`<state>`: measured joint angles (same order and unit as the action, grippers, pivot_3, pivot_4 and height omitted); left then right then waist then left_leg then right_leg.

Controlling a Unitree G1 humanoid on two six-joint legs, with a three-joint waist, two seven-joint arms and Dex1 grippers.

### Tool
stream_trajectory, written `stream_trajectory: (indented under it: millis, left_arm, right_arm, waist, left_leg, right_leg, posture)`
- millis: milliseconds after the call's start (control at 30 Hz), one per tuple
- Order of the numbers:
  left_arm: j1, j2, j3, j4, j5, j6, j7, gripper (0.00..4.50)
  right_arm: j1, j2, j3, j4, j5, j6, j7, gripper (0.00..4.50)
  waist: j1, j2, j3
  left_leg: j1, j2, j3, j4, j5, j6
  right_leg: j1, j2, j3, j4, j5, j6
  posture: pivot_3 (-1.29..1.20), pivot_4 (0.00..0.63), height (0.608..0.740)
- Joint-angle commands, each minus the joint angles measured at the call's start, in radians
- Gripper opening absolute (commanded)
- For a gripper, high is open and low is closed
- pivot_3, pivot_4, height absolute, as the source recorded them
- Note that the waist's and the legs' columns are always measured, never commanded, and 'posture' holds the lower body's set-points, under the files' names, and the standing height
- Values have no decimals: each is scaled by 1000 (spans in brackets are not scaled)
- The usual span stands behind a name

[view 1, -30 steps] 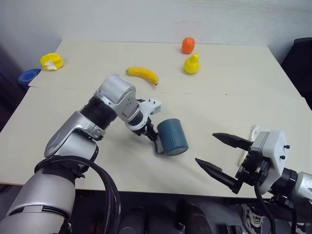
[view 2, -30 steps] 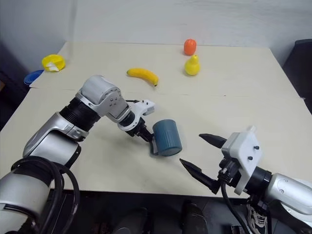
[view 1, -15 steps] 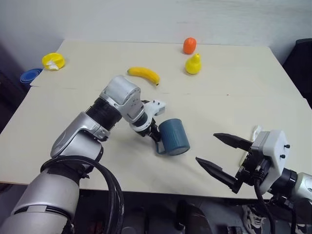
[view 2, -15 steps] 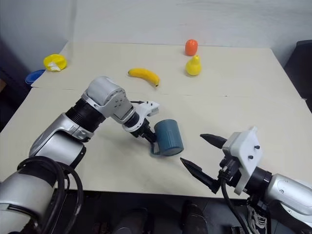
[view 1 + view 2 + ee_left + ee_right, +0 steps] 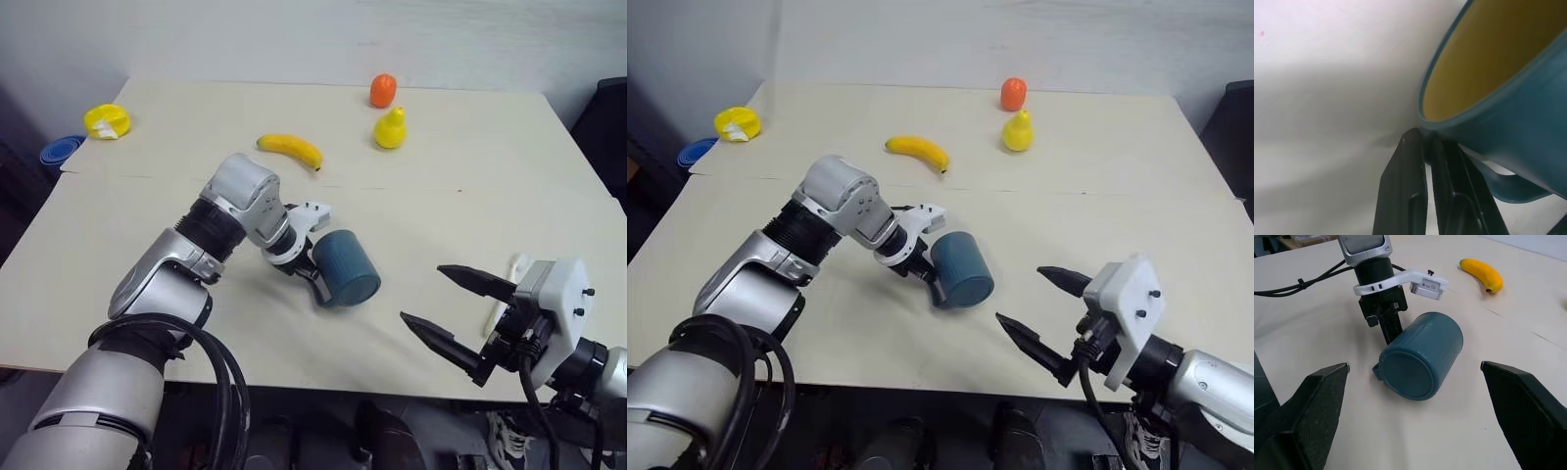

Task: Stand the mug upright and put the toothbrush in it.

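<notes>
Tabletop: left gripper (image 5: 306, 271) pinches tipped mug's (image 5: 345, 267) handle.

No writing, brand, number or sign can be read anywhere in these views. A small pale label (image 5: 1429, 284) sits on the white bracket of the left arm's wrist, but its print is too fine to make out.
</notes>
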<state>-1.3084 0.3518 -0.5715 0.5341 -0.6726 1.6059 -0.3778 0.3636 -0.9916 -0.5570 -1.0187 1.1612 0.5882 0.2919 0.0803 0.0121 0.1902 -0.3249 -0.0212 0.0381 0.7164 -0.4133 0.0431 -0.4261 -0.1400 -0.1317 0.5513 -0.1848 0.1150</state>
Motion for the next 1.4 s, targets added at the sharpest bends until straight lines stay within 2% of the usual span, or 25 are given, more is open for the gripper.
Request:
stream_trajectory:
  millis: [33, 167, 267, 333, 533, 700, 933, 1300, 1400]
  left_arm:
    - [3, -35, 31, 39, 73, -22, -9, 41]
    - [-12, -16, 26, 1, 179, -272, -99, 41]
    - [12, 16, 5, -36, 311, -608, -189, 41]
    - [41, 24, 35, -57, 371, -795, -216, 41]
    - [277, 59, 97, -218, 550, -1307, -196, 41]
    - [414, 97, 112, -225, 729, -1661, -133, 41]
    - [429, 109, 159, -167, 903, -1956, -16, 41]
    - [438, 120, 169, -76, 1092, -2180, 66, 41]
    - [442, 123, 169, -54, 1117, -2214, 73, 790]
  right_arm:
    - [0, -12, -55, -27, 13, -1, 14, 4500]
    - [2, -19, -86, -23, 25, 11, 26, 4500]
    - [2, -25, -101, -18, 29, 21, 38, 4500]
    - [1, -24, -109, -15, 32, 26, 41, 4500]
    - [-2, -23, -116, -15, 43, 37, 38, 4500]
    - [-1, -30, -139, -8, 62, 49, 45, 4500]
    - [-5, -36, -150, 0, 74, 60, 57, 4500]
    - [-15, -19, -107, 3, 40, 59, 61, 4500]
    - [-15, -13, -102, 6, 35, 57, 62, 4500]
  waist:
    - [0, 0, 0]
    - [-3, -2, 1]
    - [-5, -3, 2]
    - [-7, -3, 2]
    - [-8, -3, 2]
    - [-8, -3, 2]
    - [-2, -3, 2]
    - [-5, -3, 2]
    - [-6, -3, 2]
  left_leg:
    - [0, 0, 0, 0, 0, 0]
    - [-2, 0, 0, 0, 0, 0]
    - [-11, 1, 1, 1, 1, -1]
    - [-14, 1, 3, 0, 1, -1]
    - [-15, 0, 5, -1, 0, -3]
    - [-14, 1, 7, 2, 0, -2]
    - [-15, 6, 10, 4, 1, 2]
    - [-14, 6, 13, 4, 0, 4]
    - [-13, 6, 13, 4, 0, 4]
  right_leg:
    - [0, 0, 0, 0, 0, 0]
    - [-2, 0, 0, 0, 0, 0]
    - [-12, 1, 0, 1, 1, -1]
    - [-17, 2, 1, 2, 1, -2]
    - [-18, 7, 1, -1, 0, -2]
    - [-17, 7, 3, 0, 3, -4]
    - [-17, 6, 6, -1, 8, -5]
    - [-17, 7, 7, -1, 9, -4]
    - [-17, 7, 7, -1, 9, -4]
  posture:
    - [0, 150, 740]
    - [0, 150, 740]
    - [0, 150, 740]
    - [0, 150, 740]
    - [0, 150, 740]
    - [0, 150, 740]
    - [0, 150, 740]
    - [0, 150, 740]
    - [0, 150, 740]
